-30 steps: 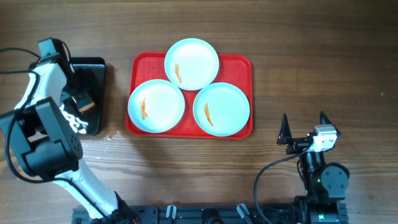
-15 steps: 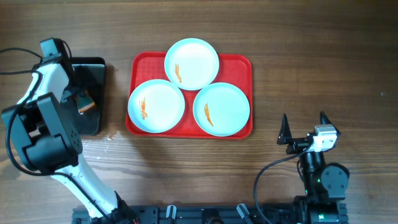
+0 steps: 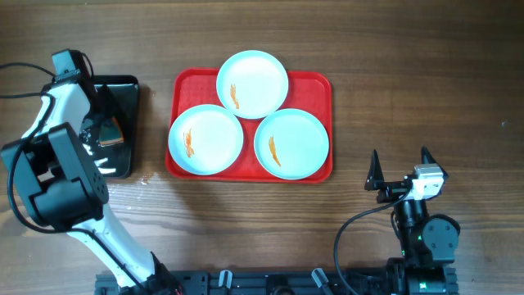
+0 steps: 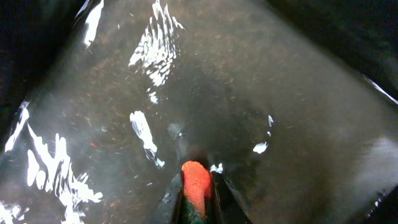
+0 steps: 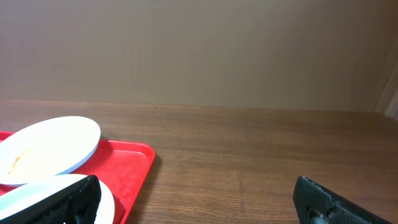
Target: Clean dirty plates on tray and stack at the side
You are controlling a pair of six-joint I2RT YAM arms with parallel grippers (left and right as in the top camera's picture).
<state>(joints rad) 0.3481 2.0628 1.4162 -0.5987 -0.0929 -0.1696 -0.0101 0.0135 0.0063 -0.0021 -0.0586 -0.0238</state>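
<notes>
A wooden desk (image 3: 409, 74) was seen from above, with a robot arm at each lower corner. In the middle lay the red tray (image 3: 315, 86), holding three pale round plates in a triangle. The far plate (image 3: 252, 83) sat at the tray's back edge. The left plate (image 3: 205, 139) and the right plate (image 3: 291, 143) sat in front of it, the left one overhanging the tray's left edge. The plates touched or slightly overlapped where they met. Each carried a small orange smear (image 3: 233, 96) left of its centre.

Just beside the red tray, to its left, lay a glossy black tray (image 3: 123, 90) with a wet, shining surface. The left arm reached over it. The left hand (image 4: 196, 186) was clamped on a sponge (image 4: 194, 173), orange at the tip and dark green behind, held low over the black tray's floor.

The right hand (image 3: 399, 160) was near the desk's front edge, well apart from the red tray, its two fingers spread wide with nothing between them.
</notes>
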